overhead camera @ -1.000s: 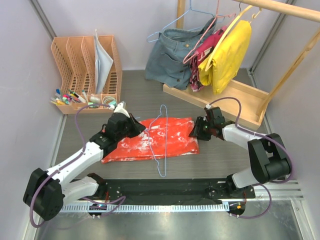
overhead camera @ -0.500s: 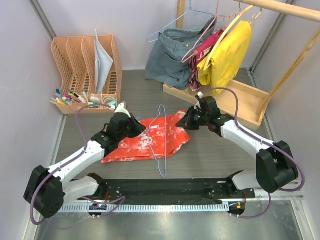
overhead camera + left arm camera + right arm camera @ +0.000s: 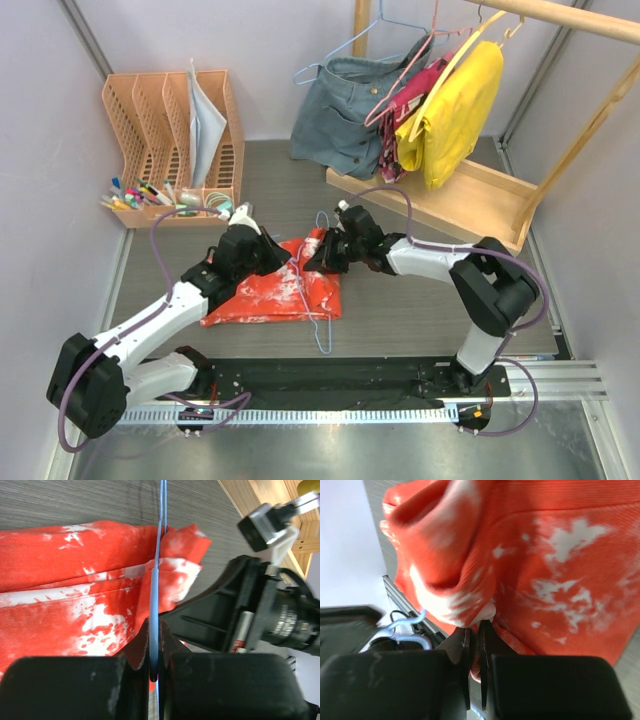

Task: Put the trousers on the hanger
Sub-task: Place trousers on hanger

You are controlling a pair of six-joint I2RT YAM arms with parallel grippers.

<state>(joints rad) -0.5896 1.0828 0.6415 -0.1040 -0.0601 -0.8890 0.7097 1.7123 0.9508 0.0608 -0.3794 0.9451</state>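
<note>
The trousers (image 3: 60, 595) are soft red-orange woven cloth with ragged white splotches. They lie on the grey table (image 3: 400, 310), spreading beneath and to both sides of the left gripper (image 3: 154, 630). That gripper pinches the hanger (image 3: 155, 585), a thin light-blue wire running straight out between its fingers over the cloth. The right gripper (image 3: 474, 632) nips a rumpled fold of trouser edge, which bulges beyond its fingertips.
</note>
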